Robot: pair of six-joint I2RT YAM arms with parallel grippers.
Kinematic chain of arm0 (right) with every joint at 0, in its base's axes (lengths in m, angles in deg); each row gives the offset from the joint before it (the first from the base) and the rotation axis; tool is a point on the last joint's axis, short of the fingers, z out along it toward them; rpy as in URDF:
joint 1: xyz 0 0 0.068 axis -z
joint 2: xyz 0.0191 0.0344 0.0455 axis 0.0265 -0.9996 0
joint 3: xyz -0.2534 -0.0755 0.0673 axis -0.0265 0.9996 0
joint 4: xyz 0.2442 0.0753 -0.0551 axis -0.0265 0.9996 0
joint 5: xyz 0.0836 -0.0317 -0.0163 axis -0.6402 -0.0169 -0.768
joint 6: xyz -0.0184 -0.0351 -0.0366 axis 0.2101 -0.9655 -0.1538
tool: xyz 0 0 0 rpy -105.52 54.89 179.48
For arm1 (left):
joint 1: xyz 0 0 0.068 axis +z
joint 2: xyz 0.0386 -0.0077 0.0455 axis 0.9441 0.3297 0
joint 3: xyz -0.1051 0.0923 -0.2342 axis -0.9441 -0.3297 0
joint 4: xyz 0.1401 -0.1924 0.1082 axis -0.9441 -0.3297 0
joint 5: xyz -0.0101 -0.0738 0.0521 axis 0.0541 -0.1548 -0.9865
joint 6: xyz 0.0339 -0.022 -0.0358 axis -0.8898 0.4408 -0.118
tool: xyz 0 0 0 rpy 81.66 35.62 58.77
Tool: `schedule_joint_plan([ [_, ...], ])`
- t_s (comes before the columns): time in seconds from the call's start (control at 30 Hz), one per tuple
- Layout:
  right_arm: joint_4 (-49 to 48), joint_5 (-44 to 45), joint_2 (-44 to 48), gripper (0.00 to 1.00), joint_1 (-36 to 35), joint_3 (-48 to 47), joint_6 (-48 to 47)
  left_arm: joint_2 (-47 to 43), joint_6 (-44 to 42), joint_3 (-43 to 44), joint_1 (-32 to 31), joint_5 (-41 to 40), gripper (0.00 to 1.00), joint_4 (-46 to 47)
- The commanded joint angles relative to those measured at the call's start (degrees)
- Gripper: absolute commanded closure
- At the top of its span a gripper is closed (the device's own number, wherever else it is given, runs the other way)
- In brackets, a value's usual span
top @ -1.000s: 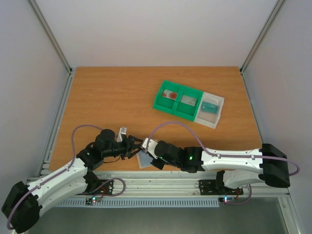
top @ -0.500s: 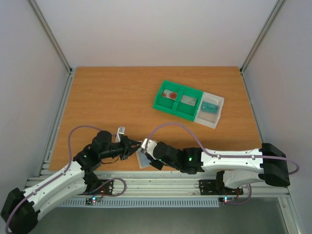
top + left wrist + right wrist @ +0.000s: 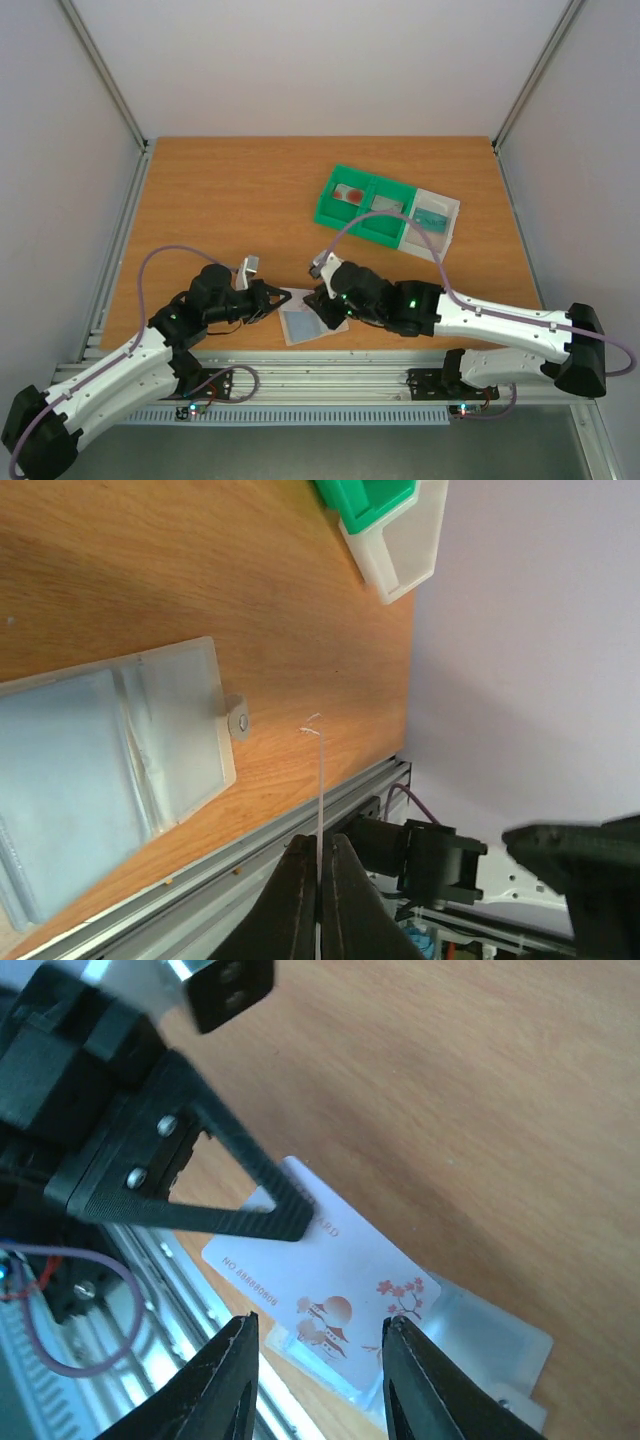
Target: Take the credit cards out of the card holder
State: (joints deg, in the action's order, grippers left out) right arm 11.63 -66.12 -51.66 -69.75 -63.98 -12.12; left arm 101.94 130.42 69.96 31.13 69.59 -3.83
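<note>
1. The card holder (image 3: 312, 327) lies open and flat on the desk (image 3: 230, 200), close to the near edge and about mid-width. Its grey-blue inside faces up, and the closure tab (image 3: 238, 721) sticks out from one side.
2. The left gripper (image 3: 320, 842) is clamped tight on a credit card (image 3: 330, 1270), pale with a red blossom print. Its own wrist camera shows the card only as a thin edge-on line between the fingers. The card hangs just above the holder and looks free of the pockets.
3. The right gripper (image 3: 318, 1325) hovers just over the card and holder. Its jaws stand narrowly apart with nothing between them.
4. The card should handle as light, stiff but a little springy, and slick on both faces.
   - It is best pinched flat across its faces near a short edge, as it is now.
   - A grip on one corner could let it swivel or slip.
5. The holder looks soft and very light (it would likely slide along the desk if tugged). One gripper should press a panel down while the other draws out any card.
6. I cannot tell whether a second card sits in the cloudy pockets.
7. The green tray (image 3: 365, 212) and the white tray (image 3: 437, 226) stand touching each other toward the far right corner, well apart from the holder.
</note>
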Motion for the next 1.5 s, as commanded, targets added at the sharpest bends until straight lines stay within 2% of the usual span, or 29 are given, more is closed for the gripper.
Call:
schedule_joint_plan([
  [0.0, 1.2, -12.6, 2.0, 0.64, 6.4, 1.3, 13.1, -0.3, -6.5, 1.5, -0.2, -0.3, 1.0, 0.9],
  [0.33, -16.8, -28.1, 7.1, 0.58, 17.3, 14.1, 29.0, -3.1, -6.8, 0.0, -0.3, 2.3, 1.0, 8.6],
  [0.43, -21.2, -30.8, 6.8, 0.54, 18.3, 16.4, 32.1, -4.6, -6.0, -1.0, -0.3, 2.1, 1.0, 11.0],
  [0.63, -28.4, -34.0, 5.2, 0.54, 18.5, 18.6, 35.0, -6.4, -4.9, -2.1, -0.3, 1.9, 1.0, 13.9],
  [0.9, -36.5, -36.4, 4.4, 0.67, 18.6, 21.6, 37.7, -7.0, -5.3, -2.3, -0.2, 1.5, 0.99, 13.6],
  [1.1, -42.5, -38.0, 4.9, 0.73, 19.7, 24.8, 40.9, -7.1, -5.3, -2.5, -0.2, 1.1, 1.0, 13.6],
  [1.27, -46.4, -38.9, 5.9, 0.83, 21.0, 27.1, 43.7, -7.2, -5.7, -2.1, -0.3, 0.9, 0.99, 12.9],
  [1.37, -45.9, -38.5, 6.5, 0.97, 21.1, 27.3, 43.5, -7.6, -5.8, -2.3, -0.3, 0.5, 0.99, 12.2],
  [1.47, -46.1, -38.5, 6.8, 0.99, 21.1, 27.2, 43.6, -8.1, -5.5, -2.7, -0.3, 0.1, 0.91, 11.7],
])
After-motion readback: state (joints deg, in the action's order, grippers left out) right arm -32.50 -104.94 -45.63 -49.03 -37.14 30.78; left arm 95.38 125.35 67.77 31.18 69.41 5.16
